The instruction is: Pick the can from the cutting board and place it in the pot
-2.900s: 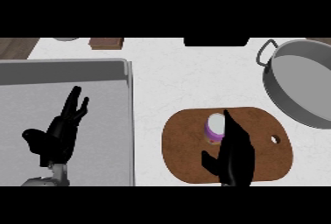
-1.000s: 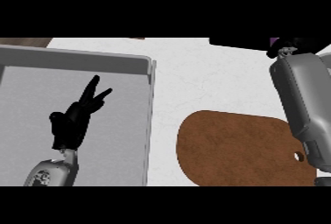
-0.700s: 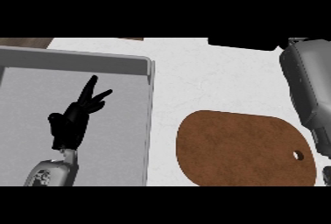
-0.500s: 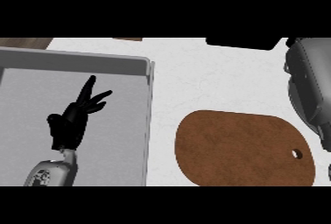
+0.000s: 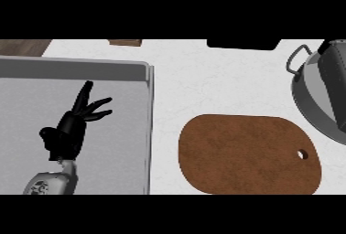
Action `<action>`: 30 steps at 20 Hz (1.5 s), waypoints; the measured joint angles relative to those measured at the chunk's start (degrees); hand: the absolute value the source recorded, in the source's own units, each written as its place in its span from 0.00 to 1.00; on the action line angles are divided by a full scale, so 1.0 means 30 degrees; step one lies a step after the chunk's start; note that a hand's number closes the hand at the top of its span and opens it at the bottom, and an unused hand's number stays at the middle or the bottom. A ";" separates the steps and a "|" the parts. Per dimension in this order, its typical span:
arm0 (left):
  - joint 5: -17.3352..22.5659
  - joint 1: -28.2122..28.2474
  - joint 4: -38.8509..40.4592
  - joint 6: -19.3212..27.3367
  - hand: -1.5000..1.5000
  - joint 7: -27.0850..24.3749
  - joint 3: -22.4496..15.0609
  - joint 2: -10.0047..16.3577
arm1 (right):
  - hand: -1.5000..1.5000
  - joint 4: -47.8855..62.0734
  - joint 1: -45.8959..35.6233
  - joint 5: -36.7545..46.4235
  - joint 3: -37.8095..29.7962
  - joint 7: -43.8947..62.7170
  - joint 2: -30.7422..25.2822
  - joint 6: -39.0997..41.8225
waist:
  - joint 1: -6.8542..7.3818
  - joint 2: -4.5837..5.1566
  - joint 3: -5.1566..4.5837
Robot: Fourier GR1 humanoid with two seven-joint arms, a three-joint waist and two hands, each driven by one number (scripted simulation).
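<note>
While head view looks steeply down on the white surface (image 5: 209, 77), the left robot hand (image 5: 67, 132) hangs over a grey tray (image 5: 148, 137) at view left. Its fingers are straight & spread, pointing up-view, grasping nothing. Brown cutting board (image 5: 243, 155) lies right of tray, apart from it, whole top in plain view, w/ small hole (image 5: 302, 154) nr its right end. Steel pot (image 5: 310, 100) sits at right edge, up-view of board, loop handle (image 5: 294, 57) on its left rim. Grey right forearm (image 5: 336, 73) crosses over pot & blocks much of its inside. Right robot hand is out of frame, so cannot tell its state. Can isn't visible, so cannot tell whether it's in pot. Along top edge: black obj. (image 5: 243, 44), small brown obj. (image 5: 126, 42), wood-brown patch (image 5: 24, 45) at left corner.
</note>
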 measured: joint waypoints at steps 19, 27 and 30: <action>0.0551 0.0646 -0.0102 0.0345 0.50 -0.1726 0.0564 -0.0098 | 1.00 0.3614 0.2862 -0.3507 -0.4901 -0.2201 -0.1665 -0.3294 | -0.0756 -0.0133 -0.0089; 0.0762 0.0799 -0.0152 0.0521 0.50 -0.1993 0.0564 -0.0112 | 0.00 0.4299 0.4073 -0.6189 -0.7310 -0.3979 -0.1803 -0.4565 | -0.0885 -0.0184 -0.0096; 0.0975 0.0842 -0.0171 0.0363 0.50 -0.1968 0.0629 -0.0098 | 0.00 0.3404 0.4334 -0.7078 -0.7867 -0.5828 -0.1520 -0.6605 | -0.0975 -0.0224 -0.0102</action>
